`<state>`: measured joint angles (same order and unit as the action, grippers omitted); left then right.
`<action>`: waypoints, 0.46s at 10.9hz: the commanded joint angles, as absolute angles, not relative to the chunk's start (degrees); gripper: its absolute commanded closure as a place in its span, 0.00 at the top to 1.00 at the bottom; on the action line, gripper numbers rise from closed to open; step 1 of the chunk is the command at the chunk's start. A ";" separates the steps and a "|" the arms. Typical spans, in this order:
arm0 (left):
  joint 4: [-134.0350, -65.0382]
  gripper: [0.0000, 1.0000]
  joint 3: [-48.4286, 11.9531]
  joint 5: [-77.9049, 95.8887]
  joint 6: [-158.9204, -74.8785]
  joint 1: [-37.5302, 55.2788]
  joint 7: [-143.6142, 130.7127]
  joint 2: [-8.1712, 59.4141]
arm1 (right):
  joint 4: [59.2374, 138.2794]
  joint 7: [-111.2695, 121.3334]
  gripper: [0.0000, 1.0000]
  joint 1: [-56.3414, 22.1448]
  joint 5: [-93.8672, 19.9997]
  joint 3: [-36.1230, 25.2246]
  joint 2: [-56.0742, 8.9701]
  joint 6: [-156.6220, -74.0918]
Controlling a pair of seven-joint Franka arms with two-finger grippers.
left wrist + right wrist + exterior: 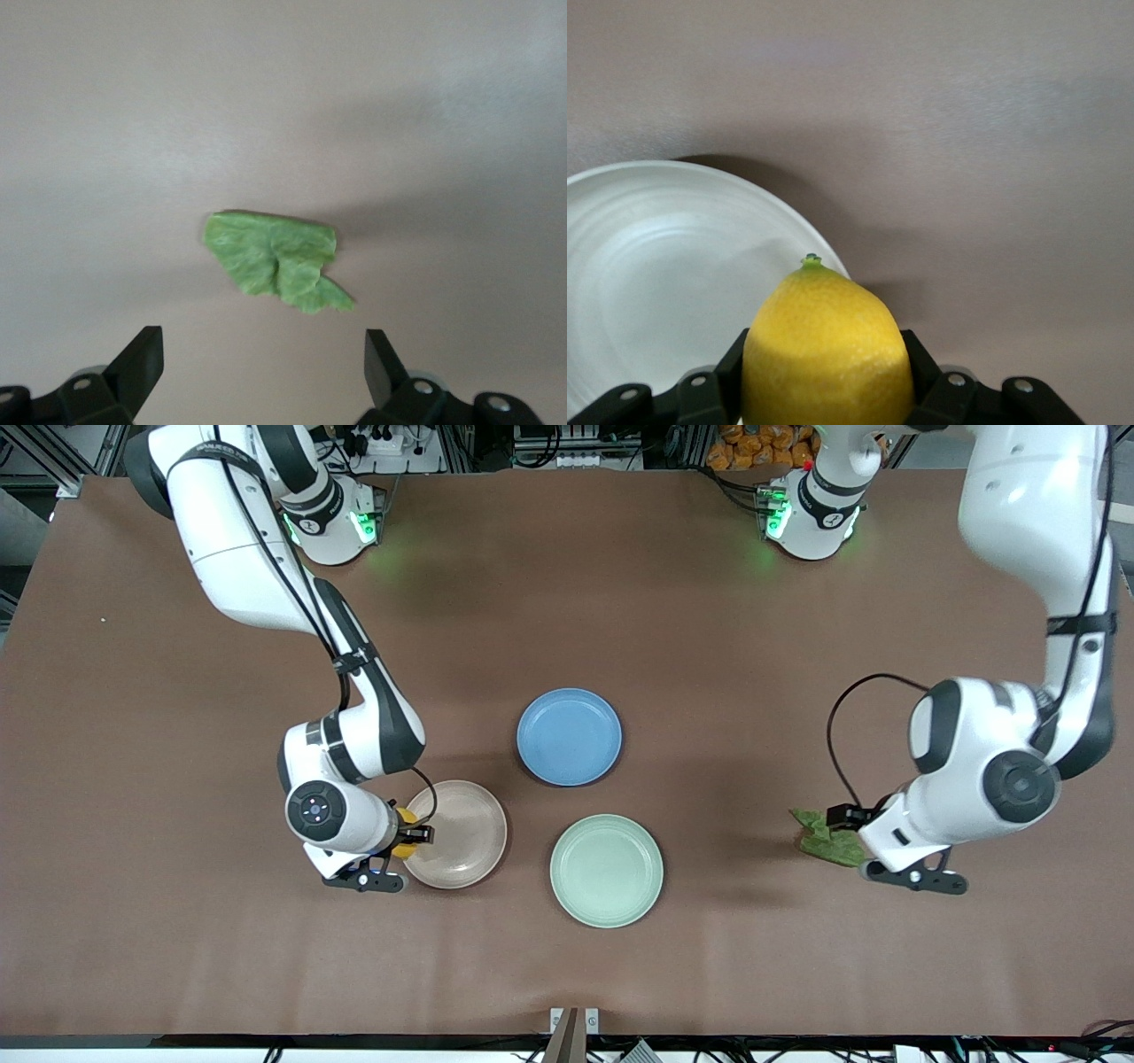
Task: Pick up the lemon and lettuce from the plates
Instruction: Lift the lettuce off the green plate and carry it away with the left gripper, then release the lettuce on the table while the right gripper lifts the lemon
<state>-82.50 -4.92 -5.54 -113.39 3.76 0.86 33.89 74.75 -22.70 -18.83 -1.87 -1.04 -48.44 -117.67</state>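
The yellow lemon (824, 354) with its small green tip sits between the fingers of my right gripper (826, 372), which is shut on it. In the front view this gripper (409, 834) holds the lemon (405, 815) over the rim of the beige-pink plate (465, 841), on the side toward the right arm's end of the table. The wrinkly green lettuce (275, 261) lies flat on the brown table, off the plates. My left gripper (263, 363) hangs open just over it with nothing between its fingers. The front view shows the lettuce (824, 841) partly hidden under the left gripper (849, 817).
The mint green plate (607, 871) lies bare beside the beige-pink one, slightly nearer to the front camera. A bare blue plate (569, 737) lies farther from that camera, between the two arms. In the right wrist view the beige-pink plate (656, 266) shows beside the lemon.
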 commanded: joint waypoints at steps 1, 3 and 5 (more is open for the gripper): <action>-83.76 1.00 -5.01 -6.60 -110.31 3.60 -1.05 26.83 | 72.08 -19.17 0.31 -17.32 -1.41 -0.70 -47.73 -112.07; -83.76 1.00 -5.45 -5.54 -107.68 2.99 -3.42 21.99 | 71.46 -16.10 0.31 -15.13 -1.49 -0.70 -47.03 -110.48; -83.76 1.00 -5.54 -5.45 -105.12 3.08 -3.95 18.47 | 71.11 -12.32 0.31 -11.18 -1.85 -0.09 -45.89 -108.73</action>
<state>-82.26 -5.00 -5.52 -107.73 3.41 -2.27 23.37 71.41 -16.68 -15.68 -1.87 -1.33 -48.05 -111.58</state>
